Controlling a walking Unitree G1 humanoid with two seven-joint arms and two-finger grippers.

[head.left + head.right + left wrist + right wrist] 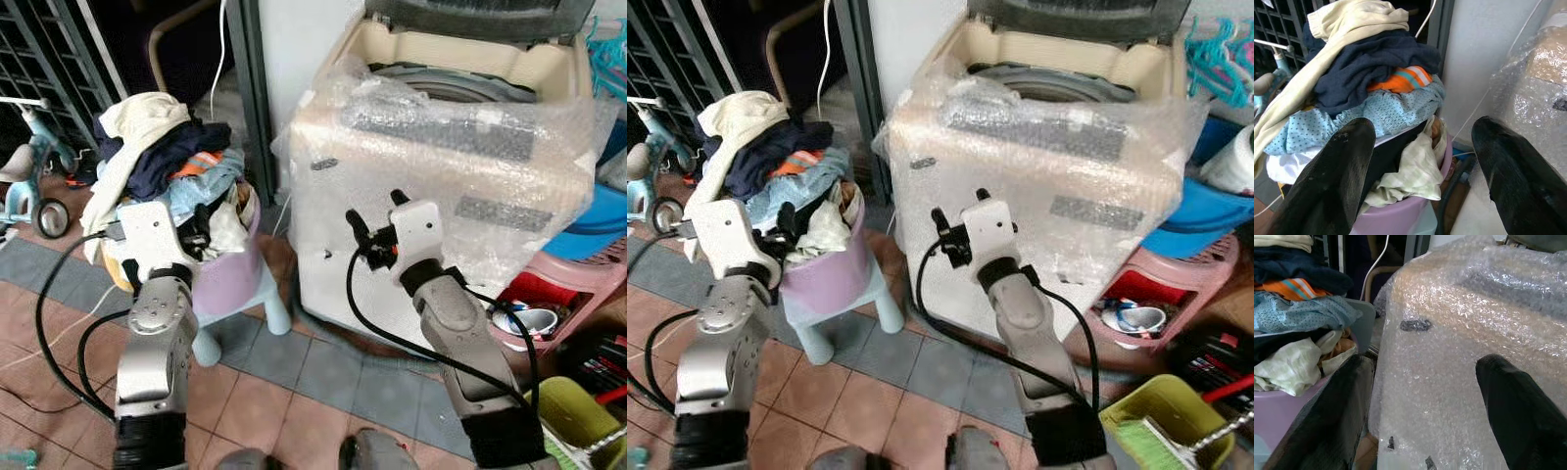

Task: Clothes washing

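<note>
A: Your left tool. How wide, holding anything?

B: Fingers spread wide, nothing between them. It sits up against the near side of the purple basket, pointed into the heap of clothes. Can't tell from the head views if it actually touches the cloth; the white wrist block partly covers the tips.

A: And your right tool?

B: Also spread wide and empty, hanging just in front of the washing machine. Its wrist view shows bubble wrap close ahead, contact unclear.

A: What's hidden for you?

B: Basket is mostly buried. Clothes spill over the rim, a cream garment hangs down the left side. It stands on a pale blue stool, only partly visible behind your left arm. The washer's panel markings are blurred under the wrap, unreadable. The drum opening is seen at a slant, inside not visible.

A: Orientation?

B: Pile stacks upward, leaning left. Washer stands upright, lid raised at the back, opening facing up, to the right of the basket.
</note>
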